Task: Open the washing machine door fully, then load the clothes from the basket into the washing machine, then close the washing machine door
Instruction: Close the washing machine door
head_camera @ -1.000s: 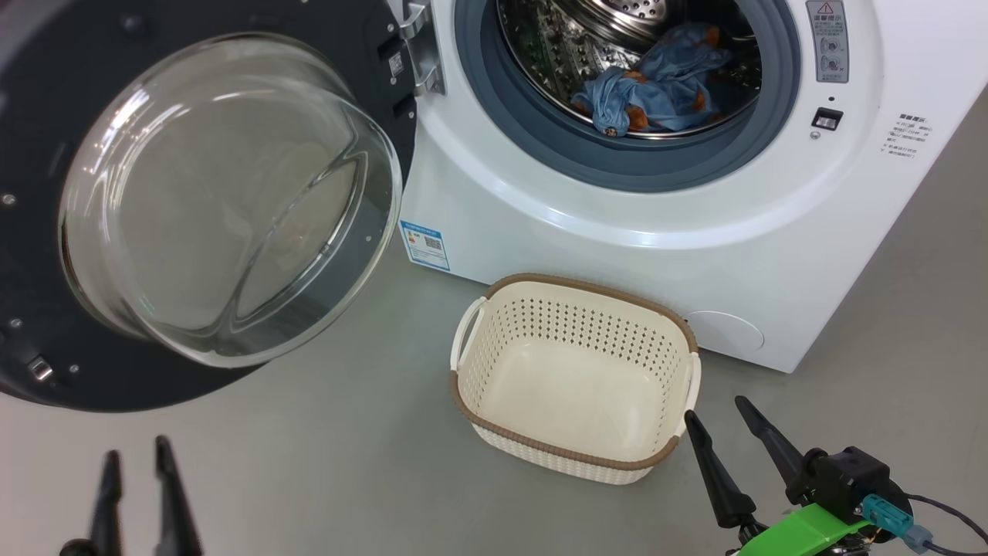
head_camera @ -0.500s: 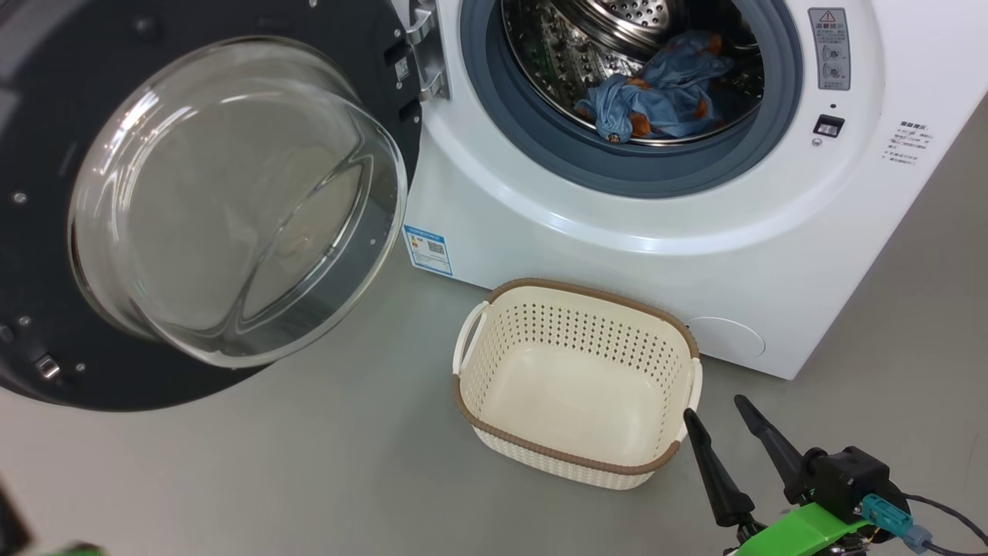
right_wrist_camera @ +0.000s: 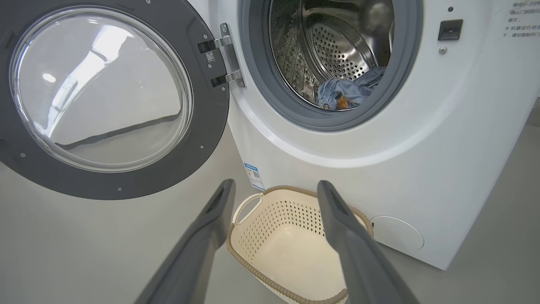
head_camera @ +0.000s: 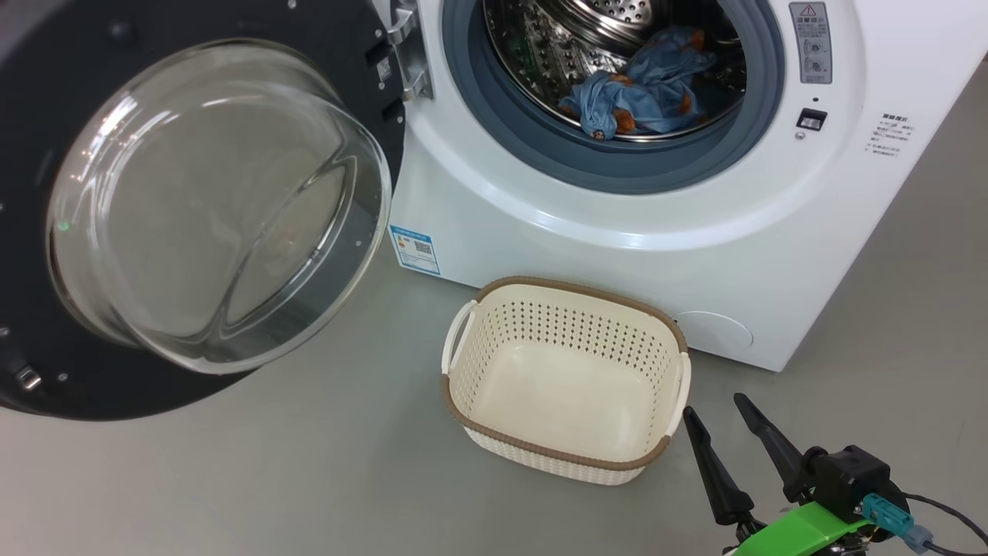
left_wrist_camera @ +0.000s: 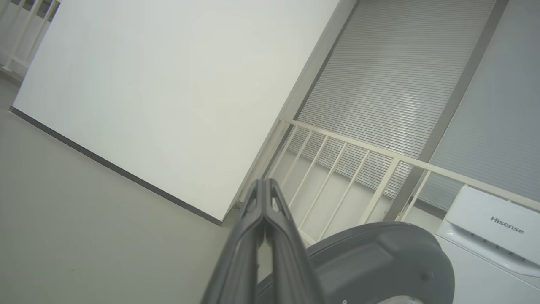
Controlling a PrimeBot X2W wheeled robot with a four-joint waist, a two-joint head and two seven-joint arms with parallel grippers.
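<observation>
Clothes (light-blue cloth) are in; closed left gripper should gently push the round black door; right gripper gapes wide.

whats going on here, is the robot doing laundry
A robot is loading a washing machine. Its door is wide open, the blue clothes lie in the drum, and the basket on the floor is empty. The right gripper hangs open beside the basket; the left gripper is shut near the door. Only closing the door remains.
</observation>
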